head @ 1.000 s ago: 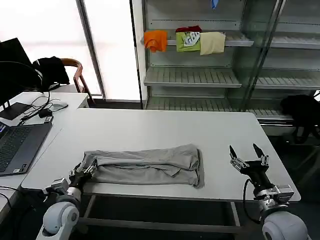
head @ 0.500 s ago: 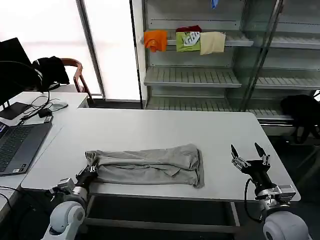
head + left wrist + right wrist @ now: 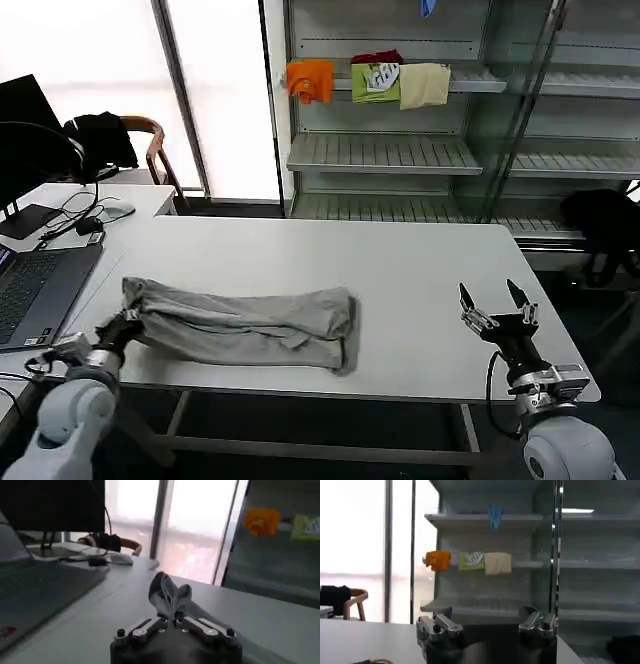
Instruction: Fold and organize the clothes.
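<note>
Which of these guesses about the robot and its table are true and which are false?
1. The left gripper is shut on the grey shirt. True.
2. The right gripper holds the shirt's other end. False: it is open, off to the side of the shirt.
3. The shirt lies on the white table. True.
4. The laptop sits on top of the shirt. False: it is beside it, at the table's left edge.
5. Folded garments sit on a shelf behind. True.

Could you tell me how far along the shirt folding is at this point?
Done: the grey shirt lies folded lengthwise into a long band on the table. In hand: the left gripper pinches its end. Left: folding it shorter; the right gripper waits open.
</note>
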